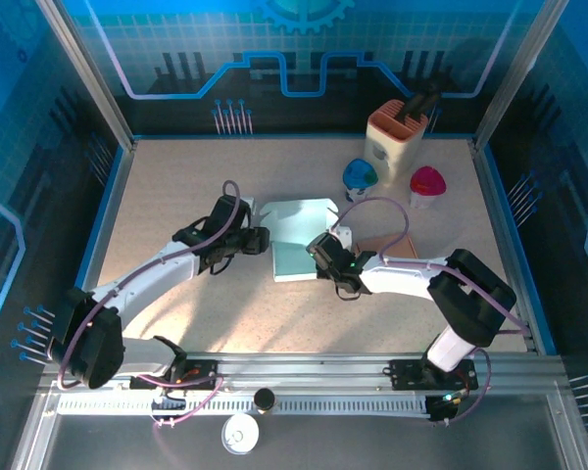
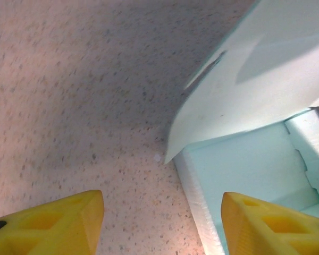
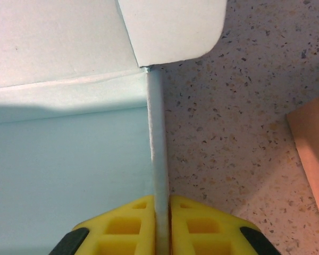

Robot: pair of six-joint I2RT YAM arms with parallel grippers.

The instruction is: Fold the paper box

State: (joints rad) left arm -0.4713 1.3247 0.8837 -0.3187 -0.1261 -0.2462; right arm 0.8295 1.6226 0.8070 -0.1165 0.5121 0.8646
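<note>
right claw (image 3: 162,212) pinching paper box (image 3: 69,159) wall, left claw (image 2: 162,220) spread

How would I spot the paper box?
Look at the middle of the speckled table. The paper box is the pale mint sheet with raised flaps; unlike the blue cup and pink cup behind, the right fingers pinch its edge.

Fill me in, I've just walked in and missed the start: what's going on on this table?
A robot is folding a pale blue-green paper box in the middle of the table. The right claw is shut on the box's thin right side wall, pinching it. The left claw is open at the box's left corner, beside a curved flap, gripping nothing. The box looks only partly formed.
</note>
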